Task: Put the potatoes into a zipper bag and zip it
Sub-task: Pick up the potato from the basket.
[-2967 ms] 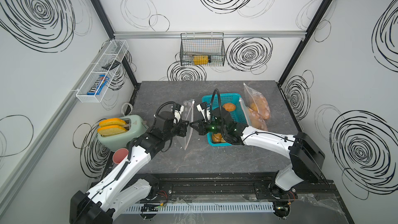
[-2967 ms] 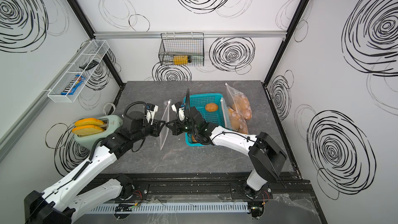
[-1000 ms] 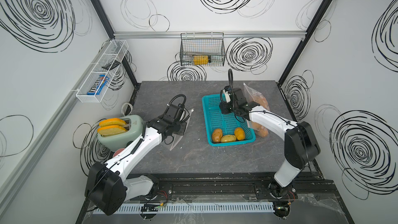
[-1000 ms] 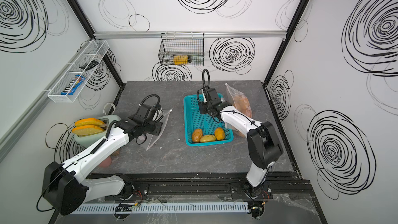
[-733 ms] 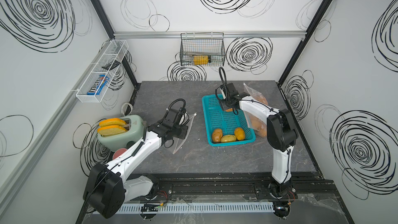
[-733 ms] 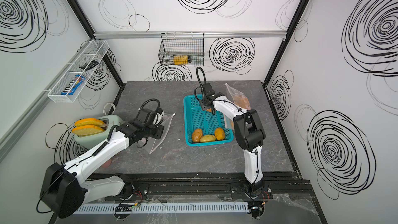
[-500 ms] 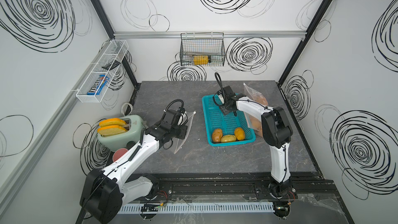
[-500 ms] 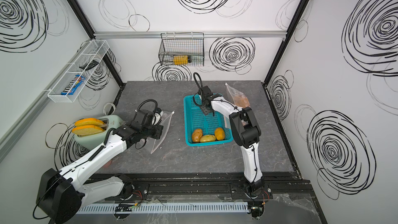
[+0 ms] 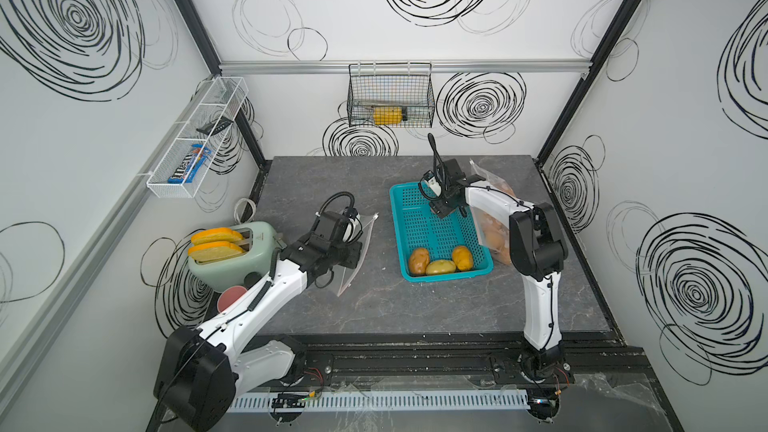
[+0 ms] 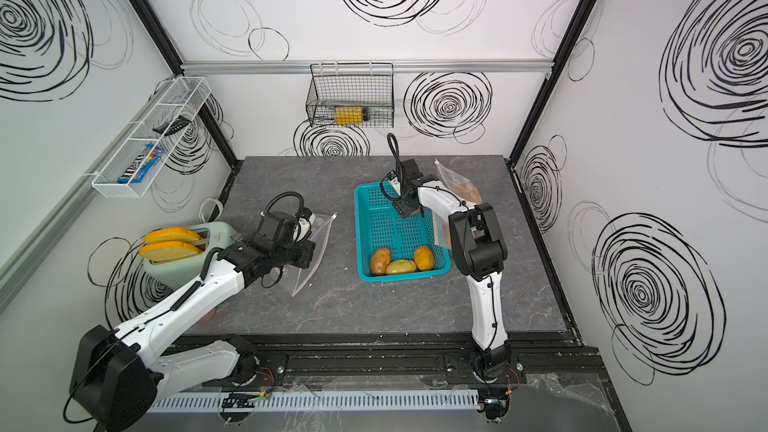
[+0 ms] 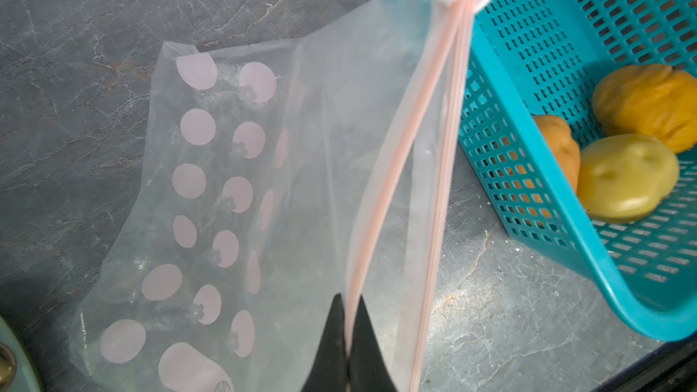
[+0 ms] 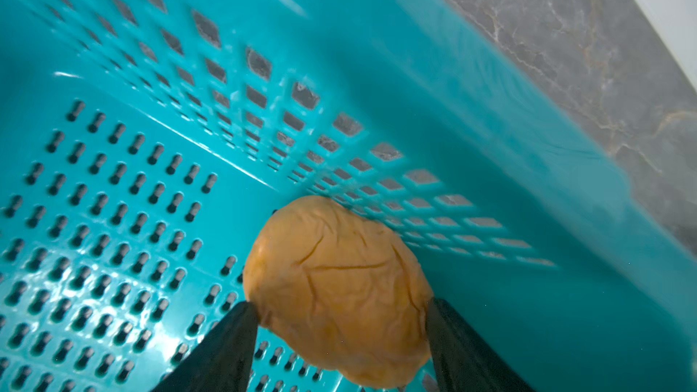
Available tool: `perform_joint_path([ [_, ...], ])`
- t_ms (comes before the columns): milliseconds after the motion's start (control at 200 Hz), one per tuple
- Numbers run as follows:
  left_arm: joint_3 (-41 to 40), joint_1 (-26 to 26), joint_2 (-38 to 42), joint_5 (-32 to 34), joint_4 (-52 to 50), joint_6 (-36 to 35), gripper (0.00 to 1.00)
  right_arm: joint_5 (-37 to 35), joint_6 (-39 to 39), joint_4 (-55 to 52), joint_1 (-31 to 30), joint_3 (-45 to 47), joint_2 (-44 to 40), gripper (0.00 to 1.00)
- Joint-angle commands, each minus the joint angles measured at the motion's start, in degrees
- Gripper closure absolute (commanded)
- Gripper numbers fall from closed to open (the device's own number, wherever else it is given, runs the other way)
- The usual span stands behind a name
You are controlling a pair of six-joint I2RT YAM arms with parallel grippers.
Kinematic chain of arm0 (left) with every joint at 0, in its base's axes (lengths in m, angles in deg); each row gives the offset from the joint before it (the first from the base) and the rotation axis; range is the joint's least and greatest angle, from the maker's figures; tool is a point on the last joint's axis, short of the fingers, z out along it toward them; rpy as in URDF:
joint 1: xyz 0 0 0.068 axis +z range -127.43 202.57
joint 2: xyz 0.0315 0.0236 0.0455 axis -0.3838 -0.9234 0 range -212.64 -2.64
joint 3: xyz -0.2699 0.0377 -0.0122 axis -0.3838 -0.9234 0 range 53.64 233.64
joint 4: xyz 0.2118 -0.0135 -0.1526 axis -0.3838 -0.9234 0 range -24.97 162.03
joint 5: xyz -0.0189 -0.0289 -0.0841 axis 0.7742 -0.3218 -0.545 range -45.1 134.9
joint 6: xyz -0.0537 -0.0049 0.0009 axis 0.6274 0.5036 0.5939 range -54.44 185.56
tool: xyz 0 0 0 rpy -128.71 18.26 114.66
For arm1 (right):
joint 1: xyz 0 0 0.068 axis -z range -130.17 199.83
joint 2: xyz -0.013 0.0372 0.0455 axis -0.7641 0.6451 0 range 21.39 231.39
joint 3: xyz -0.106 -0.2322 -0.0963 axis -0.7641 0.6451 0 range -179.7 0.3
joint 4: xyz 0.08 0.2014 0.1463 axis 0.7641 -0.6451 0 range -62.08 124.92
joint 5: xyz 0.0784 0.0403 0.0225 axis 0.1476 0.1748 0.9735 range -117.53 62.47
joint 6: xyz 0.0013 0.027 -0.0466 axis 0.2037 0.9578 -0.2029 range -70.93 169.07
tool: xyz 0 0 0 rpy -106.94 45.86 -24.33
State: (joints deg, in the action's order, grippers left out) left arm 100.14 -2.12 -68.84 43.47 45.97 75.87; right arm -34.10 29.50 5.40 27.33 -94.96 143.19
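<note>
Walled grey tabletop [image 9: 415,309] leaves open stone before the basket [image 9: 397,238], whose near end holds three potatoes [image 9: 440,267], its far end one potato [image 12: 335,284] between the open jaws of the right gripper [image 9: 451,212]; leftward, the left gripper [image 11: 349,309] pinches the bag [image 11: 301,182].

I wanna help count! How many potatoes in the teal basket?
4 potatoes: three at the near end, one at the far end between the right tool's fingers. More may be hidden.

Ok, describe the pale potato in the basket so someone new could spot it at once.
Find the teal basket on the grey table. At its end nearest the robot's bases, take the middle potato of three. It alone is pale yellow-green, while both neighbours are orange-brown.
</note>
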Motion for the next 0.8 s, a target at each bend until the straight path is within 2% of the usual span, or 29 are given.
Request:
perform_joint_path([
  [0, -0.62, 0.29, 0.46, -0.02, 1.65, -0.32, 1.00, 5.10, -2.42, -1.51, -0.25, 0.34, 1.65, 0.25],
  [140, -0.92, -0.36, 1.76, 2.66, 1.70, -0.62, 1.00, 9.31, -1.71, -6.99, -0.39, -2.24, 3.74, 0.26],
  [370, -0.87, -0.98, 1.19, 3.19, 1.23, -0.62, 1.00, 9.78, -1.88, -11.38, -3.76, -0.75, 3.48, 0.24],
  [651, -0.97, -1.86, 1.06, 4.07, 1.10, -0.66, 1.00, 16.38, -0.50, -11.40, -5.86, -0.64, -0.99, 0.17],
  [796, -1.06, -2.12, 1.07, 4.56, 1.02, -0.73, 1.00, 17.26, -3.32, -7.56, -6.24, 3.15, -4.65, 0.14],
])
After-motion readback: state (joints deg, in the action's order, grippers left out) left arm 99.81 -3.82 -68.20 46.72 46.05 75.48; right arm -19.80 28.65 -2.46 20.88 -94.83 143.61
